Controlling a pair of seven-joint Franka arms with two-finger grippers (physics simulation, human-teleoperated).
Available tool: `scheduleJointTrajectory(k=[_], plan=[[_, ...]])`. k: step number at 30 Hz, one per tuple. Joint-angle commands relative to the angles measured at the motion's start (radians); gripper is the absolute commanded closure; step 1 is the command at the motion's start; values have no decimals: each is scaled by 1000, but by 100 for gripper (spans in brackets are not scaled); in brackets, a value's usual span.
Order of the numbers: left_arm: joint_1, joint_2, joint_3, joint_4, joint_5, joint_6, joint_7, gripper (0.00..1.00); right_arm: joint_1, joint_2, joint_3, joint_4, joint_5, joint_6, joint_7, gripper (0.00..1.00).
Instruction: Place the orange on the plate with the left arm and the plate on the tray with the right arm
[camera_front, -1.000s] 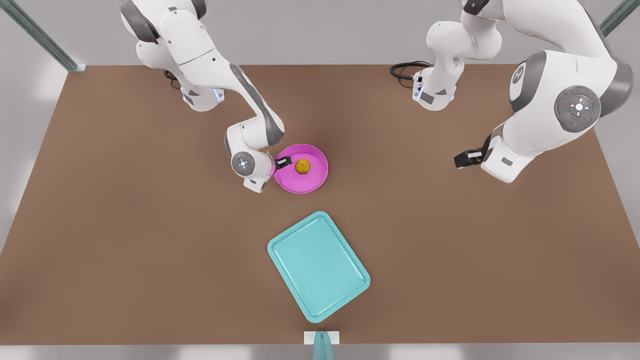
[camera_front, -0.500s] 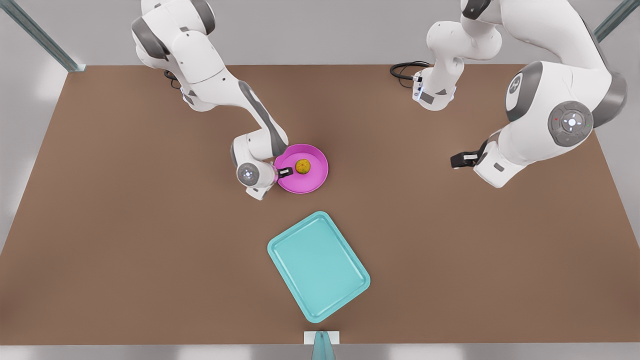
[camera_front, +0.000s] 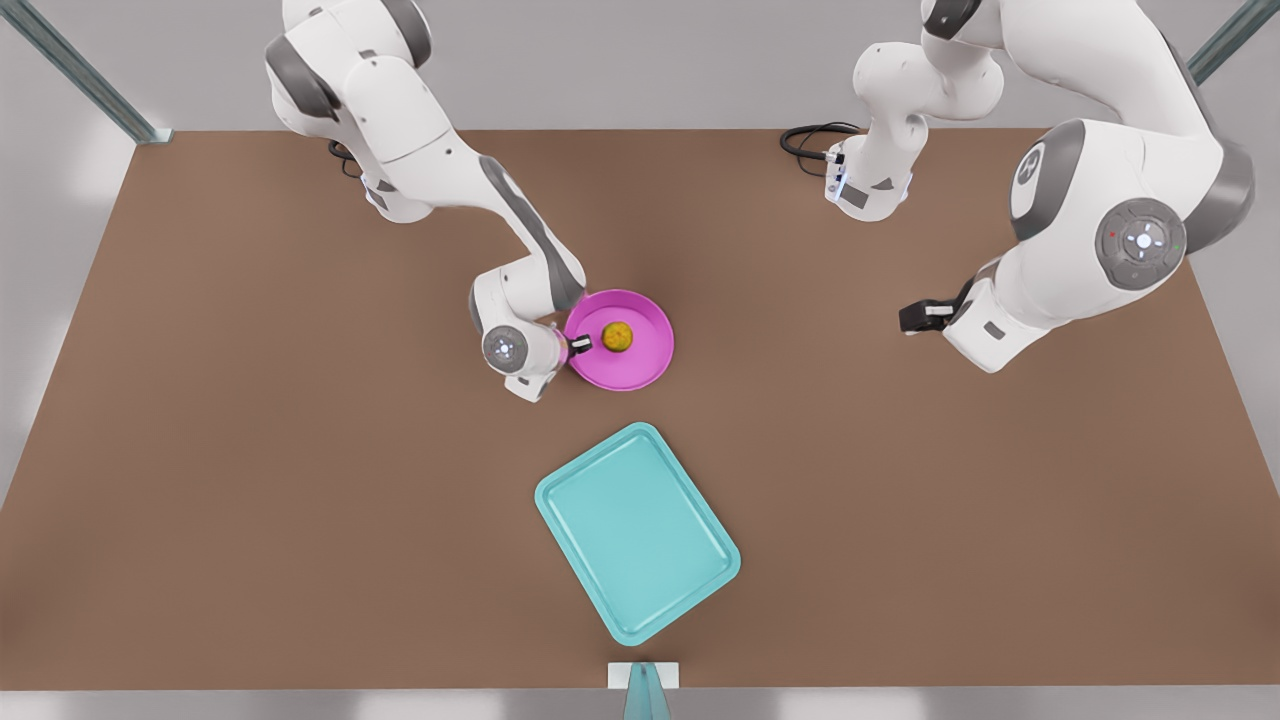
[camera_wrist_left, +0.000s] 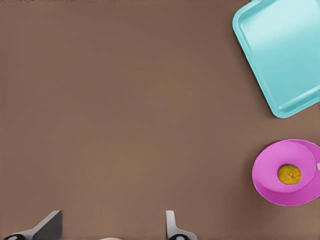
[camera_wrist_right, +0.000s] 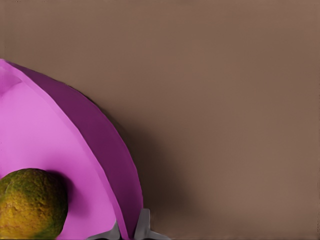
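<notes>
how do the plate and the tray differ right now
The plate is round and pink; the tray is rectangular, teal and larger. The plate holds the orange; the tray holds nothing. The right gripper pinches the plate's rim; the tray is untouched. The left gripper waits open, apart. Both have raised rims.

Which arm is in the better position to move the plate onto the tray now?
The right arm. Its gripper is shut on the rim of the plate, with the orange resting inside. The left gripper waits open, far from the plate. The tray lies near.

Simulated lab bench: bare brown table (camera_front: 250, 450) (grey walls), 2 mounted robot arms.
</notes>
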Motion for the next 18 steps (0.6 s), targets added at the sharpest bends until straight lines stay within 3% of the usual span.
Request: scheduleJointTrajectory(k=[1,5,10,18], plan=[[2,2,2,2,2,0,36,0,-3,-17,0,19,-9,-67,35,79],[0,8,2,2,0,0,36,0,-17,-50,0,58,-7,-97,29,79],[0,15,0,2,0,0,36,0,-90,-31,-8,237,31,-148,32,79],[0,15,3,3,2,0,38,0,-274,190,-12,545,95,-137,35,79]])
